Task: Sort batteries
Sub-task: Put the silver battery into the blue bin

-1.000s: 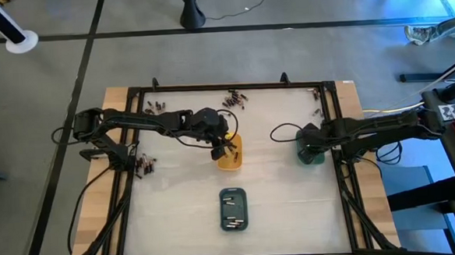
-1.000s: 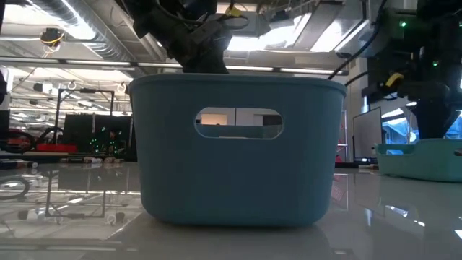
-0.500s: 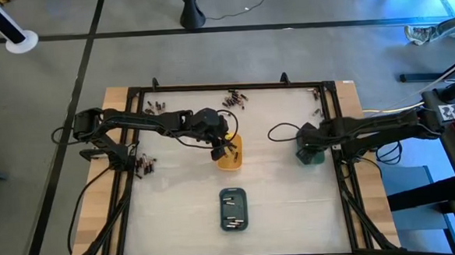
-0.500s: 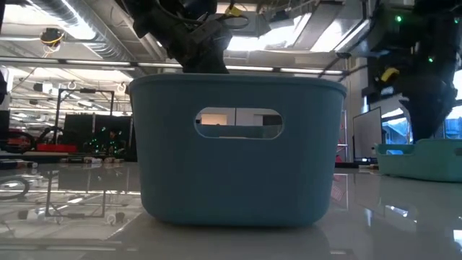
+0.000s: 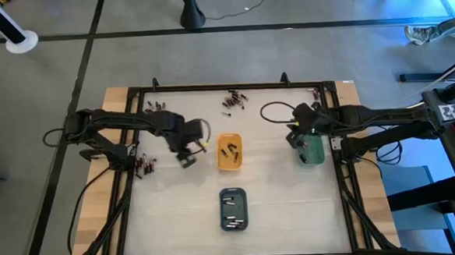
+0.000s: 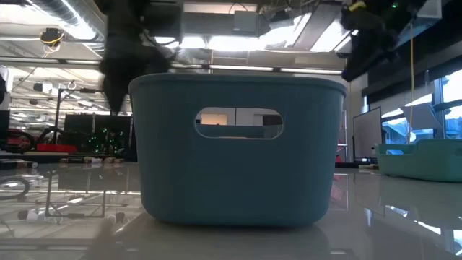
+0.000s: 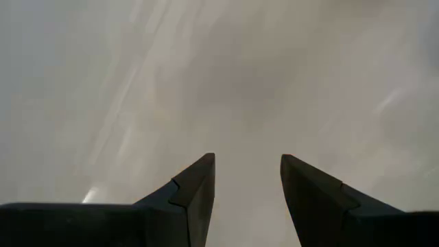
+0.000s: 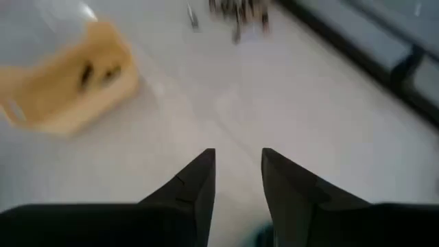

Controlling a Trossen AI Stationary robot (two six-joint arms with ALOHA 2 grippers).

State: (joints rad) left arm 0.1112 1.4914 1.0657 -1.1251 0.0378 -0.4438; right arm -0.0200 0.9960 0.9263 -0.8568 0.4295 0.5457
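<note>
Desk (image 5: 278, 195) holding: batteries (image 5: 233, 101) heaped near the far edge, more in the orange tray (image 5: 229, 152) and slate-blue tray (image 5: 232, 208); left end effector (image 5: 187, 157), fingers parted and empty, beside the orange tray; right end effector (image 5: 293, 133), fingers parted and empty, by the green tray (image 5: 311, 149).

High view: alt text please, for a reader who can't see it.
Seen from above, an orange tray holding a few batteries sits mid-table between the left gripper and the right gripper, which is beside a green tray. A slate-blue tray sits nearer.
</note>
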